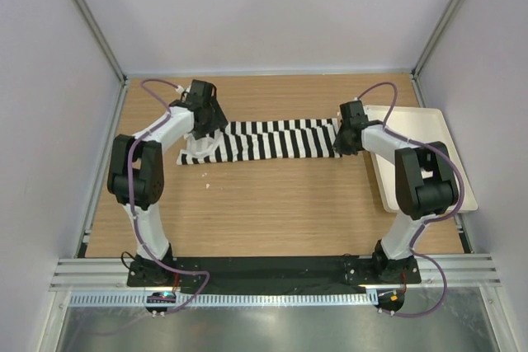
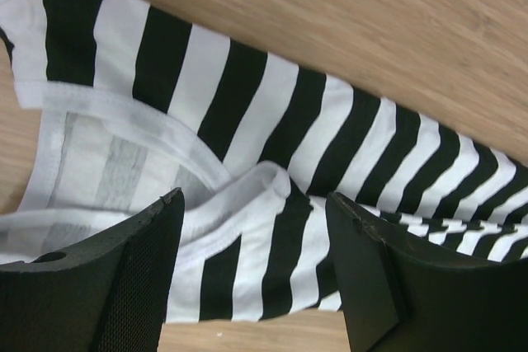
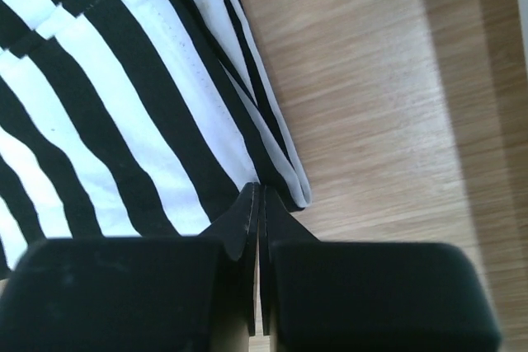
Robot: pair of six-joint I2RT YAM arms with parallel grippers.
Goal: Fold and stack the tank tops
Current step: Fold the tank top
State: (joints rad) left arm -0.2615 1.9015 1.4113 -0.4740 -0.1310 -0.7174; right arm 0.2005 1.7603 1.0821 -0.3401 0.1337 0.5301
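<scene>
Touching tank top [image 3: 124,121] hem: closed right gripper [image 3: 257,195].

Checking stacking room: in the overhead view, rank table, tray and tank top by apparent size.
1. table
2. tray and tank top: look alike in area; the right arm covers part of the tray.

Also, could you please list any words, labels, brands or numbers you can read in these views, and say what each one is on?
No text can be read in any view.
On the tank top: only black and white stripes and white trim, no label showing.
On the tray: plain white, unmarked.
On the small lit part at the left arm's base: too small to read.
</scene>
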